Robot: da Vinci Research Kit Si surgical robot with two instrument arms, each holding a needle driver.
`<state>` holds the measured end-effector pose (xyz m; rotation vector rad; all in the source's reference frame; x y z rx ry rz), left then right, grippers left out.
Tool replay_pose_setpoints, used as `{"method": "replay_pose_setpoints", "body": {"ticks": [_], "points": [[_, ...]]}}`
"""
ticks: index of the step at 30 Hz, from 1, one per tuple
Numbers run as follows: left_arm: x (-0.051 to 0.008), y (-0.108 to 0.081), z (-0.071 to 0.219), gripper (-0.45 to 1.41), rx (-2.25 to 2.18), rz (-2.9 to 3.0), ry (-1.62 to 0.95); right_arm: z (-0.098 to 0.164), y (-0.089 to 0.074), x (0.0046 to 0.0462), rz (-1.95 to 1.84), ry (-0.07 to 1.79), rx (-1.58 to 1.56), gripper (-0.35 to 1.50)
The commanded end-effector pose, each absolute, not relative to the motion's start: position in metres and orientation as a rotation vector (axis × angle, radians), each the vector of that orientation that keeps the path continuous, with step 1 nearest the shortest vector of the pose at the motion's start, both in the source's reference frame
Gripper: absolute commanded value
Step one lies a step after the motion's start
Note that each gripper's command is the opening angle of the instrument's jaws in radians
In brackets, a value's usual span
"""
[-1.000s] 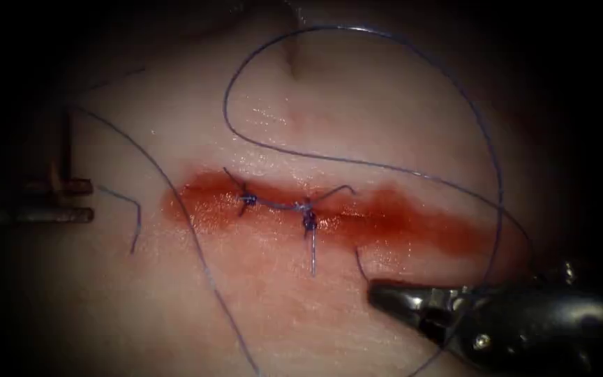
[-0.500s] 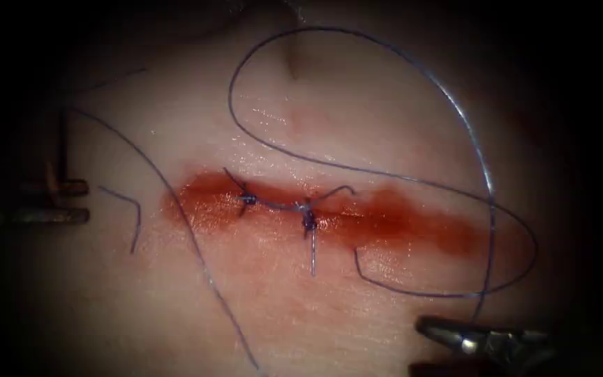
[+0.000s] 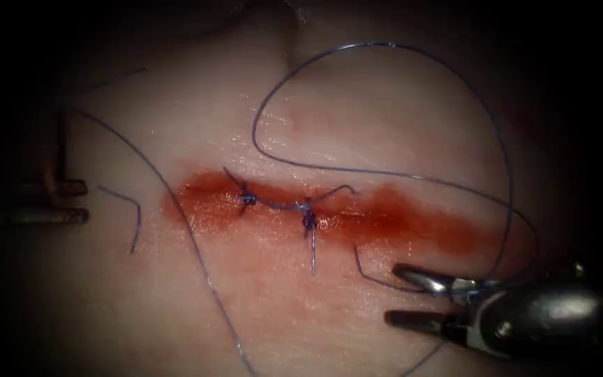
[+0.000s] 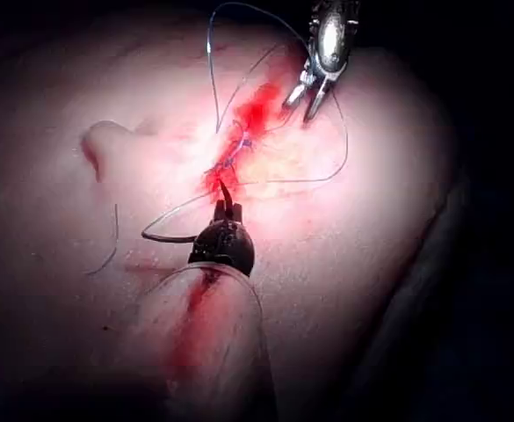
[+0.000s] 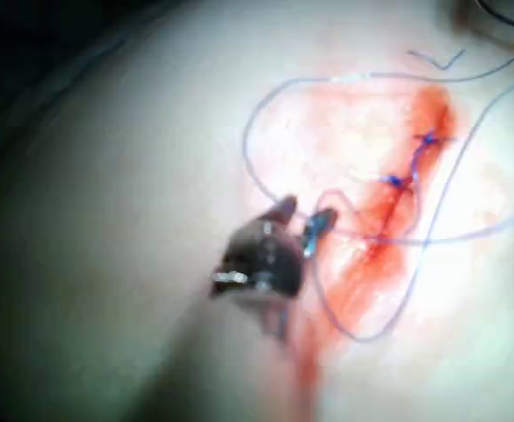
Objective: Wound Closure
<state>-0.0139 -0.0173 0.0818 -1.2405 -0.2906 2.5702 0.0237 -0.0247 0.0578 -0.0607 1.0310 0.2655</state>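
The cut (image 3: pixel 329 213) runs across the tissue (image 3: pixel 385 119), stained with red fluid (image 3: pixel 413 223), and carries two knots (image 3: pixel 307 218) tied at its left half. The thread (image 3: pixel 385 174) leaves the tissue on the near side of the cut, just left of the right claw (image 3: pixel 393 294), passes by its upper jaw, then swings in a wide loop behind the claw and over the cut's far side. The right claw stands with its jaws well apart, holding nothing; the thread lies against the upper jaw without being gripped. The needle cannot be made out. A cut end of thread (image 3: pixel 128 213) lies well to the claw's left. The left claw (image 4: pixel 228 211) hovers by the cut's left end, jaws apart, nothing visibly gripped.
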Motion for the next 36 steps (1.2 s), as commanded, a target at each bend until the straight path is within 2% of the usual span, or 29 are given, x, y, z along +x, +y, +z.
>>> {"method": "replay_pose_setpoints", "body": {"ticks": [1, 9, 10, 12, 20, 36], "points": [[-0.0145, -0.0181, 0.0825, -0.45, -1.24, 2.569, -0.295, 0.0589, -0.0254, 0.0251, 0.278, 1.038, -0.063, 0.46], [-0.0147, -0.0183, 0.0826, -0.45, -1.243, 2.569, -0.298, 0.0601, -0.0238, 0.0278, 0.313, 1.029, -0.085, 0.54], [-0.0147, -0.0183, 0.0826, -0.45, -1.24, 2.571, -0.3, 0.0601, -0.0238, 0.028, 0.314, 1.029, -0.086, 0.29], [-0.0147, -0.0183, 0.0826, -0.45, -1.24, 2.571, -0.3, 0.0601, -0.024, 0.0278, 0.316, 1.036, -0.079, -0.35], [-0.0147, -0.0183, 0.0826, -0.45, -1.24, 2.571, -0.3, 0.0593, -0.0246, 0.0268, 0.273, 1.032, -0.015, -0.35], [-0.0147, -0.0183, 0.0826, -0.45, -1.24, 2.571, -0.3, 0.0551, -0.0293, 0.0288, 0.142, 1.053, 0.137, -0.35]]}}
